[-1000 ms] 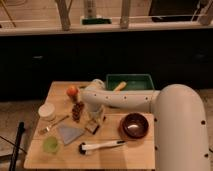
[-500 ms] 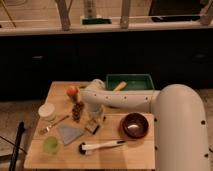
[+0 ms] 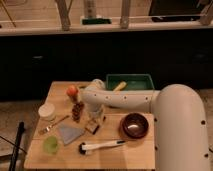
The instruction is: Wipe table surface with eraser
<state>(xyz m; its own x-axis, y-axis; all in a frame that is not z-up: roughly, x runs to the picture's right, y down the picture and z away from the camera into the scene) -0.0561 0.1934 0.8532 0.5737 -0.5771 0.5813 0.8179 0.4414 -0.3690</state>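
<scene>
Seemingly nothing is shifted over the last second: the eraser (image 3: pixel 92 127) is found in the same spot near the middle of the table surface (image 3: pixel 132 154), and the gripper (image 3: pixel 96 116) is still held directly over it, at or just above its top; whether the block is actually clamped cannot be told. No wiping stroke is judged to be under way, so the task is taken to be at the grasp or the very start of the wipe. Toward the left of the view a brown cone-like object (image 3: pixel 76 111) is set just beside the eraser, with a grey-blue cloth (image 3: pixel 70 134) nearer the front edge; a white-handled brush (image 3: pixel 102 146) is laid close in front, and a dark red bowl (image 3: pixel 135 125) is placed on the other side. Sweeps are thus judged to be hemmed in on three sides. Farther off, a green bin (image 3: pixel 127 82), an orange fruit (image 3: pixel 72 91) and a white cup (image 3: pixel 47 111) are seen
</scene>
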